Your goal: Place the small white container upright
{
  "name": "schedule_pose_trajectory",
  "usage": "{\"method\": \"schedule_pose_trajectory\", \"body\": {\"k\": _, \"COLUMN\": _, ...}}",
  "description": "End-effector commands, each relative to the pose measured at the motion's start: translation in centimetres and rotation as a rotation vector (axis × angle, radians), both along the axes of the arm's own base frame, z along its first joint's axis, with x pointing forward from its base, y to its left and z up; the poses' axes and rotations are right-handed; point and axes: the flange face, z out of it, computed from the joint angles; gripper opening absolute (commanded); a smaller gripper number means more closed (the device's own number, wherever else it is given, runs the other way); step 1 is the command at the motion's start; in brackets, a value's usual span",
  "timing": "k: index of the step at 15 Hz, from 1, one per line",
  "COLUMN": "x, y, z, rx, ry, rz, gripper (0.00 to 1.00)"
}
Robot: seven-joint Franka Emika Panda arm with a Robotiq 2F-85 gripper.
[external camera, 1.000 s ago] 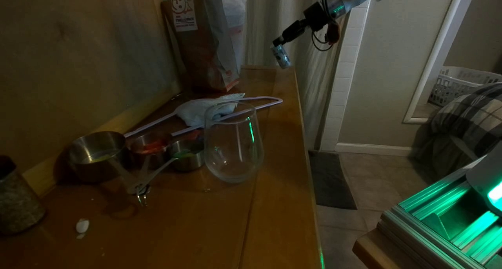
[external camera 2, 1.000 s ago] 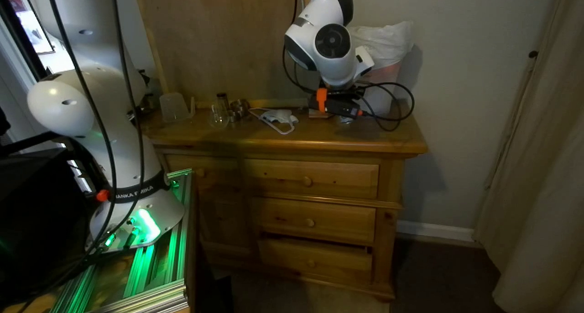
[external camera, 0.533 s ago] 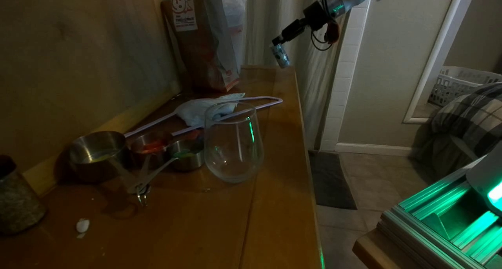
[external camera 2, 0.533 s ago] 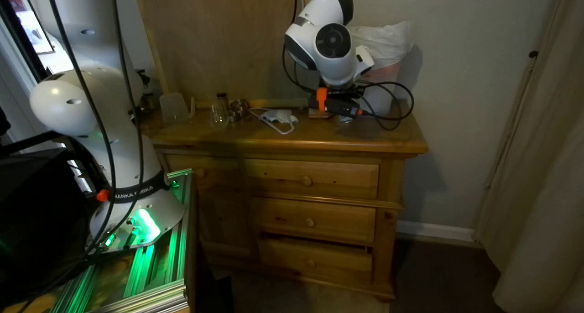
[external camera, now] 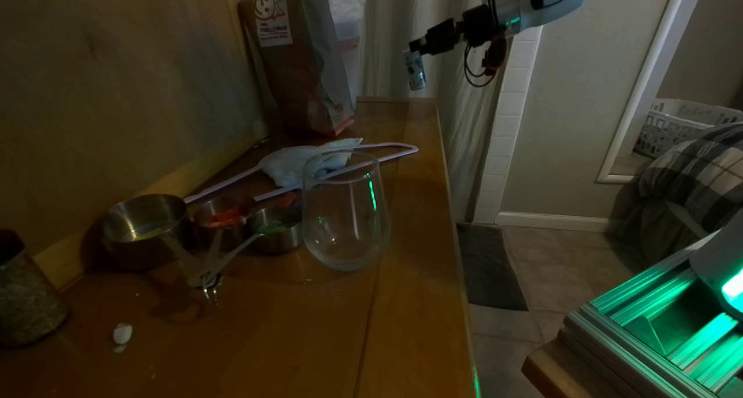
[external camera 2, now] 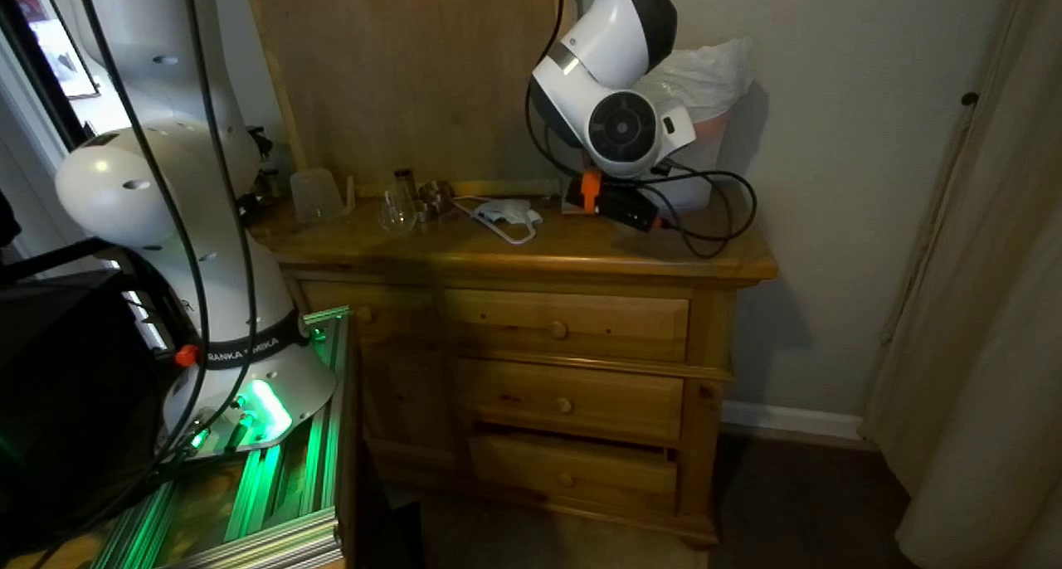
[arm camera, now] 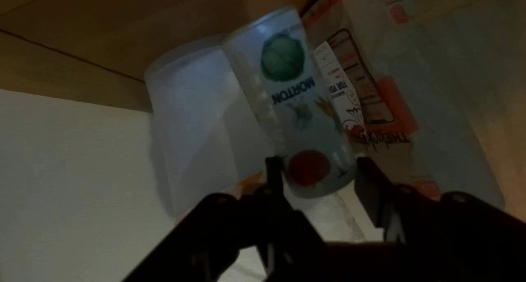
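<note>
1. Hanging in the air beside the paper bag (external camera: 302, 61), the small white container (arm camera: 294, 105) leans slightly in an exterior view; its base touches nothing.
2. The gripper (arm camera: 319, 169) grasps it by its upper end, from both sides.
3. Picking up looks done, and straightening nearly so; setting down is not.
4. Left, I judge: true it up, lower it onto the dresser top (external camera: 418, 259) near the bag, let go, back away.
5. Well apart from the bag stands the clear glass cup (external camera: 346, 230).

In an exterior view, a paper bag (external camera: 302, 67) stands upper left of centre and a clear glass (external camera: 346, 230) near mid-frame. Metal measuring cups (external camera: 203, 230) sit at left, a white basket (external camera: 667, 126) at right.
</note>
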Motion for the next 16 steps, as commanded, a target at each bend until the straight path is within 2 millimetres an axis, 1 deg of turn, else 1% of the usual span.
{"method": "schedule_pose_trajectory", "body": {"k": 1, "x": 0.3, "y": -0.8, "z": -2.0, "rx": 0.065, "ry": -0.043, "rz": -0.018, "gripper": 0.23}}
{"method": "schedule_pose_trajectory", "body": {"k": 4, "x": 0.2, "y": -1.4, "z": -4.0, "rx": 0.058, "ry": -0.055, "rz": -0.030, "gripper": 0.23}}
{"method": "schedule_pose_trajectory", "body": {"k": 8, "x": 0.1, "y": -2.1, "z": -6.0, "rx": 0.064, "ry": -0.078, "rz": -0.045, "gripper": 0.23}}
{"method": "schedule_pose_trajectory", "body": {"k": 14, "x": 0.2, "y": -3.3, "z": -7.8, "rx": 0.126, "ry": -0.107, "rz": -0.121, "gripper": 0.23}}
{"method": "schedule_pose_trajectory", "body": {"k": 16, "x": 0.2, "y": -3.4, "z": -8.4, "rx": 0.146, "ry": -0.110, "rz": -0.138, "gripper": 0.23}}
